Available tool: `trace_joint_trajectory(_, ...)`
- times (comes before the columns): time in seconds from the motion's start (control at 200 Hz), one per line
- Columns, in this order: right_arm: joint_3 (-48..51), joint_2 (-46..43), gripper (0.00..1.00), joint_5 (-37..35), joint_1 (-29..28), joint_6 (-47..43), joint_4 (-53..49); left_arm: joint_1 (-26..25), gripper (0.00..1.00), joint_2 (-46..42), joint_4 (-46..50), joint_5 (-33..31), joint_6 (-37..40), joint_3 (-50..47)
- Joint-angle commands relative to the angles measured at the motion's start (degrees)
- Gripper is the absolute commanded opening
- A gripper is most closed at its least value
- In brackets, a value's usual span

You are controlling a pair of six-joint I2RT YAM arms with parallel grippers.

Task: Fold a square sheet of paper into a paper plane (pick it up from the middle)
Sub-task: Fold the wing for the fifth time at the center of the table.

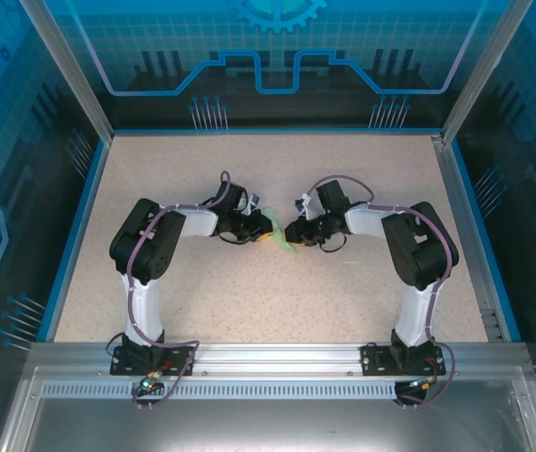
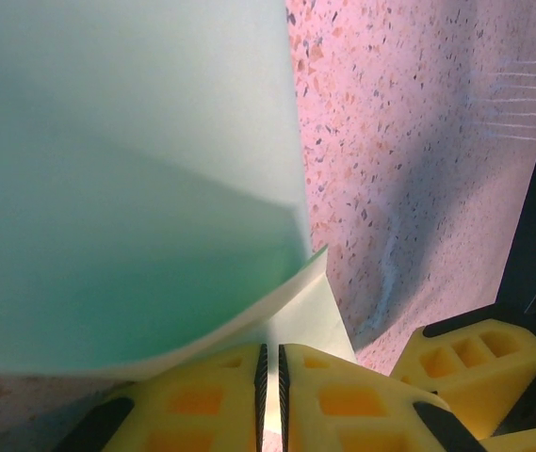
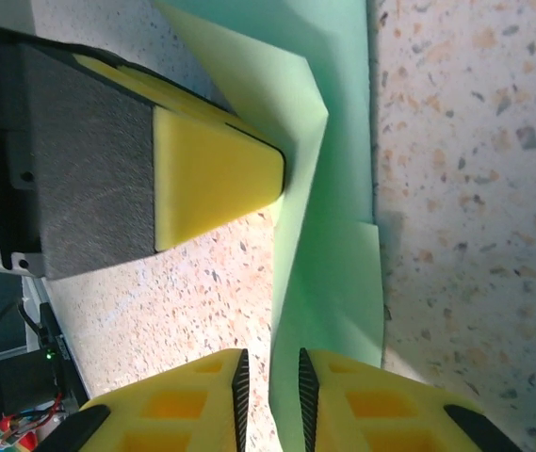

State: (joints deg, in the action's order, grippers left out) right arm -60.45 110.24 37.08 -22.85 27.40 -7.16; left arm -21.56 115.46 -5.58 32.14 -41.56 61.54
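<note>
Left gripper clamped on square sheet of paper, partly folded above jaws. Right gripper straddles crease, grip unclear. Most folding left, I'd judge.

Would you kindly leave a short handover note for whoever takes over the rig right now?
Left gripper: shut on the green sheet of paper, held mid-table.
Right gripper: jaws slightly apart, with the sheet's edge between them, not clamped.
Done: sheet grasped and bent over on itself, with some creases visible.
Left: the remaining folds; no finished plane visible yet.
</note>
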Motion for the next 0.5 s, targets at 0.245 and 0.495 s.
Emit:
trace_joint_trajectory(0.245,-1.68,1.72,0.22,-0.67,-0.97,-3.51,-4.39,-0.06,0.15,1.61,3.50,-1.20,1.16,2.09)
trace_joint_trajectory(0.495,-1.35,3.29,0.13,-0.06,-0.62,-1.99,-3.74,-0.06,0.15,1.83,4.26,-1.41,1.39,2.54)
